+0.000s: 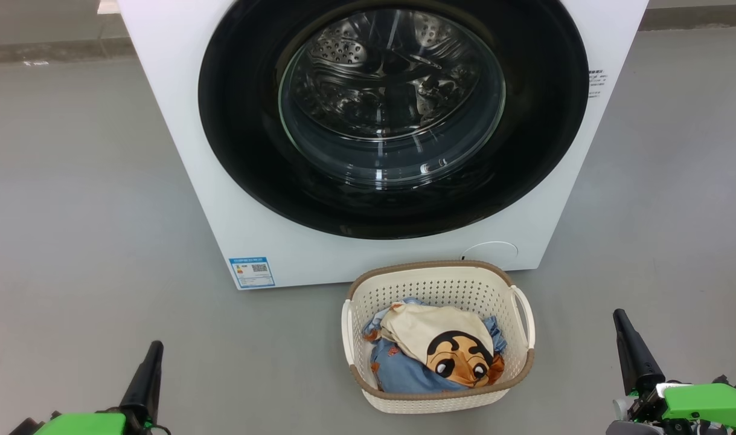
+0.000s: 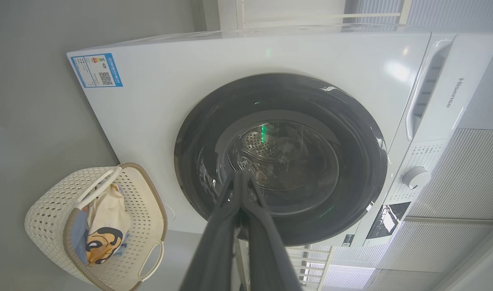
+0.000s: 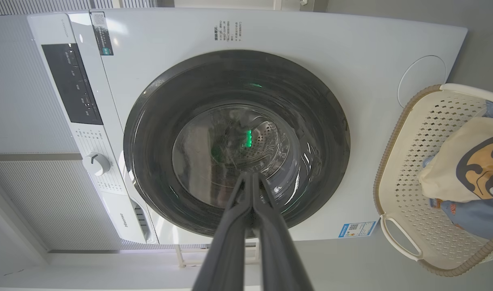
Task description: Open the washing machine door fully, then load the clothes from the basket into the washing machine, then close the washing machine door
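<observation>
The white washing machine (image 1: pixel 180 139) stands ahead with its round black door (image 1: pixel 241 139) shut flat against the front; the steel drum shows through the glass. On the floor before it sits the cream basket (image 1: pixel 440 284), holding the clothes (image 1: pixel 431 353), blue fabric under a cream piece with a cartoon face. My left gripper (image 1: pixel 153 350) rests low at the left and my right gripper (image 1: pixel 621 320) low at the right, both well short of the machine. Each is shut and empty, its fingertips meeting in the wrist views: left gripper (image 2: pixel 241 174), right gripper (image 3: pixel 252 176).
Grey floor (image 1: pixel 72 211) stretches wide on both sides of the machine. The control panel with a knob (image 2: pixel 416 178) runs along the machine's top edge. A blue label sticker (image 1: pixel 252 272) marks the lower left corner of the front.
</observation>
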`<state>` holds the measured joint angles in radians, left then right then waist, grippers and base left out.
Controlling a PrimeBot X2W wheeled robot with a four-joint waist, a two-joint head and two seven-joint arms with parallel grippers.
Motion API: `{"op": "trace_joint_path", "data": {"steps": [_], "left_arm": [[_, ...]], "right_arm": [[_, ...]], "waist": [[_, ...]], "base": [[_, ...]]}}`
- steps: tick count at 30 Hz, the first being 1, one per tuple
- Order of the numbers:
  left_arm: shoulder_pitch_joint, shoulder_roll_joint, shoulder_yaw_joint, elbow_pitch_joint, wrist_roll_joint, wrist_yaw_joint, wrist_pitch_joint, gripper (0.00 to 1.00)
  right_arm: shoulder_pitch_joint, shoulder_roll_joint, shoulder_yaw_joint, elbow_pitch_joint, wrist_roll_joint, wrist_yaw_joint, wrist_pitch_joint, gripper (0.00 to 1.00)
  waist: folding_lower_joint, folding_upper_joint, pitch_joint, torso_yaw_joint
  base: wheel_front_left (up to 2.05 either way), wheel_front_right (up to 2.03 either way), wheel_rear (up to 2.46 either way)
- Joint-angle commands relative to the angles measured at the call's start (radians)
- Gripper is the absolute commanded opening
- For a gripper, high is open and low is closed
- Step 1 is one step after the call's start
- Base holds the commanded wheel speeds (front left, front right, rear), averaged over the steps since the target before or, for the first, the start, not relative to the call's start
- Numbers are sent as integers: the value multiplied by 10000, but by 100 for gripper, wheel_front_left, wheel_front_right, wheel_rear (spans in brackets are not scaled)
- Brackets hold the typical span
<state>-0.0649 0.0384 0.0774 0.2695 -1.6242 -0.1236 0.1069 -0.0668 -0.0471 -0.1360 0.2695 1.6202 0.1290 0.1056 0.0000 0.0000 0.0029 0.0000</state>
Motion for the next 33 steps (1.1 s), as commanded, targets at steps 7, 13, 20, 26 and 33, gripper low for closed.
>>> {"op": "trace_joint_path", "data": {"steps": [7, 13, 20, 26, 33], "left_arm": [[-434, 129, 359, -244, 152, -71, 59, 0], [-435, 128, 361, -244, 154, -71, 60, 0], [-435, 127, 362, -243, 155, -71, 61, 0], [-435, 126, 364, -243, 156, -71, 62, 0], [439, -257, -76, 592, -5, 31, -16, 100]], "right_arm": [[-416, -37, 218, -244, -120, 17, 80, 0], [-416, -36, 217, -244, -121, 17, 81, 0], [-416, -36, 216, -244, -121, 17, 81, 0], [-416, -35, 216, -244, -122, 17, 82, 0], [420, 136, 2, 630, 5, 0, -15, 100]], "waist": [[0, 0, 0, 0], [0, 0, 0, 0], [0, 0, 0, 0], [0, 0, 0, 0], [0, 0, 2, -1]], "base": [[0, 0, 0], [0, 0, 0], [0, 0, 0], [0, 0, 0], [0, 0, 0]]}}
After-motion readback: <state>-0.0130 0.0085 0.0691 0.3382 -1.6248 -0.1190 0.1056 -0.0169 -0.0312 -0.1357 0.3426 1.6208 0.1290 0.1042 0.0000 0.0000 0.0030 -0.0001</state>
